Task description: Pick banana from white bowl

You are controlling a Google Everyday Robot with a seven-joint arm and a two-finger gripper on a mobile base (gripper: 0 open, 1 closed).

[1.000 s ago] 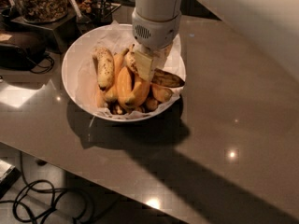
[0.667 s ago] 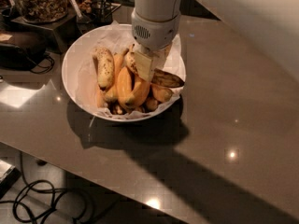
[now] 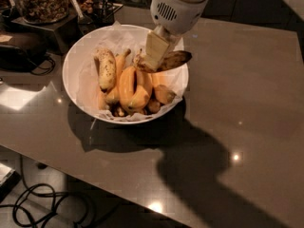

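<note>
The gripper [image 3: 145, 65], positioned over the right half of the white bowl [image 3: 78, 65] on the desk [image 3: 247, 103], appears clenched on one end of the mottled banana [image 3: 175, 59], holding it near-level above the other bananas [image 3: 133, 87] to clear the rim.

Smooth plastic hand [image 3: 146, 64], above the glossy white bowl [image 3: 76, 82] (crinkled paper lining [image 3: 118, 32]), clamps the matt, mottled banana [image 3: 175, 59]; the surface [image 3: 237, 103] below gleams polished.
</note>
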